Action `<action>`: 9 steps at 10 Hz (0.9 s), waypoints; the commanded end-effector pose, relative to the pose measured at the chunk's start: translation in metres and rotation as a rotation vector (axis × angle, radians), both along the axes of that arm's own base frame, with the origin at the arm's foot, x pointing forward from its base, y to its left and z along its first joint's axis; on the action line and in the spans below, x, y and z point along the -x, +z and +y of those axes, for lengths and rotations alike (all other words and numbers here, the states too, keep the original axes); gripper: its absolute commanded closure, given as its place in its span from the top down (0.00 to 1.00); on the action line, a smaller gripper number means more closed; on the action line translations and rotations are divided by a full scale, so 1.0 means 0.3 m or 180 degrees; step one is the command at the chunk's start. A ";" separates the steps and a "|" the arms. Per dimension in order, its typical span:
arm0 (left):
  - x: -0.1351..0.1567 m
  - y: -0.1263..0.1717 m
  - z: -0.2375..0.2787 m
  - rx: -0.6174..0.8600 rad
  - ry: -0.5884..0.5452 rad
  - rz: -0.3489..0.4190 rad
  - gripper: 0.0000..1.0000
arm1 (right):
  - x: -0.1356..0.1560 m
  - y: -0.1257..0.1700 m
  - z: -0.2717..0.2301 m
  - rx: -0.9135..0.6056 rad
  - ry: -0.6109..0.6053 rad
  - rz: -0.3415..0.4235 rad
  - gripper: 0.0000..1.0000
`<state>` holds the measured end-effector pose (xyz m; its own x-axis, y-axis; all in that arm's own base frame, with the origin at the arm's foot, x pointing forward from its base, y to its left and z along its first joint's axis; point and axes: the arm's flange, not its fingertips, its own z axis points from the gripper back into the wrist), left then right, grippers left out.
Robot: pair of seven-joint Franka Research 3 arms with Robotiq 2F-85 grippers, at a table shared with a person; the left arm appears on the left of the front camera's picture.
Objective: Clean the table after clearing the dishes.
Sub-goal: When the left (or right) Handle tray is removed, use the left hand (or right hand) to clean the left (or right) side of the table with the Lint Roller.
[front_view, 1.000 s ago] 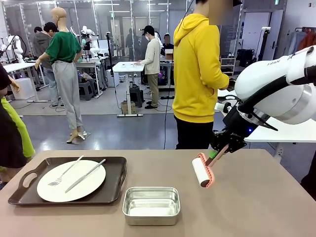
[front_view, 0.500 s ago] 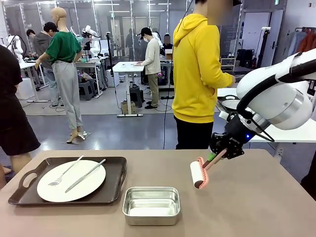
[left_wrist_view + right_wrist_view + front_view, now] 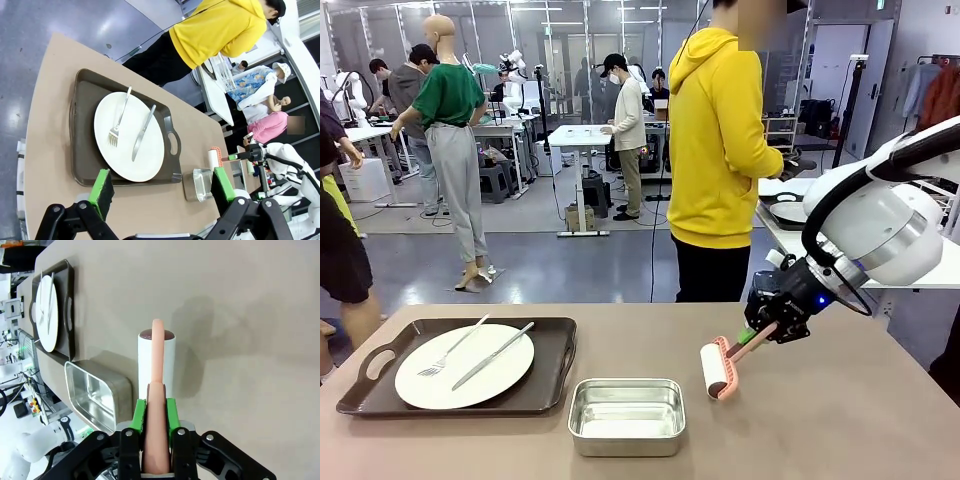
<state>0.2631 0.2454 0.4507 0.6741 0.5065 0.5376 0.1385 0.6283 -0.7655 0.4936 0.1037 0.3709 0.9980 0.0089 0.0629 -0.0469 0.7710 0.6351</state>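
While looking across the worktop [image 3: 840,420] from the front, find the right end effector [image 3: 752,338] right of centre, pressed shut on the pink handle of the roller [image 3: 714,370], green pads pinching that handle from both sides. Note the roller slanting down and leftward from the grip, white drum low over the bare brown surface; cannot tell whether touching it. From the right wrist, see the same clamp on the handle, the drum pointing away along the fingers.

Near the front edge at the middle, find a steel pan [image 3: 626,415], near the roller but apart from it. Left of the pan, find a dark handled tray [image 3: 555,345] carrying a round white plate [image 3: 465,360], with a fork [image 3: 453,347] and a knife [image 3: 493,356] lying side by side across the plate, both slanted the same way.

From the left wrist, see the left end effector [image 3: 162,184] spread wide, nothing between its green pads, looking down on tray and plate from above.

Beyond the far edge, note a person in a yellow hoodie [image 3: 720,140] standing, turned toward a white table at the right.
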 end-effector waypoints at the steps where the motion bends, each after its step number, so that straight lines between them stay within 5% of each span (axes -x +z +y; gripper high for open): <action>1: 0.004 -0.002 0.007 -0.0028 -0.0020 -0.0021 1.00 | -0.009 -0.044 -0.013 -0.0069 0.0008 -0.0037 0.21; 6: 0.004 -0.002 0.007 -0.0028 -0.0020 -0.0021 1.00 | -0.051 -0.168 -0.157 0.0091 -0.0327 0.0298 0.21; 9: 0.004 -0.002 0.007 -0.0028 -0.0020 -0.0021 1.00 | -0.016 -0.163 -0.257 0.0504 -0.0386 0.0383 0.21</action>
<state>0.2631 0.2454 0.4507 0.6740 0.5067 0.5376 0.1384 0.6282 -0.7656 0.5022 0.0485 0.3422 0.9965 -0.0754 -0.0368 0.0813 0.7586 0.6464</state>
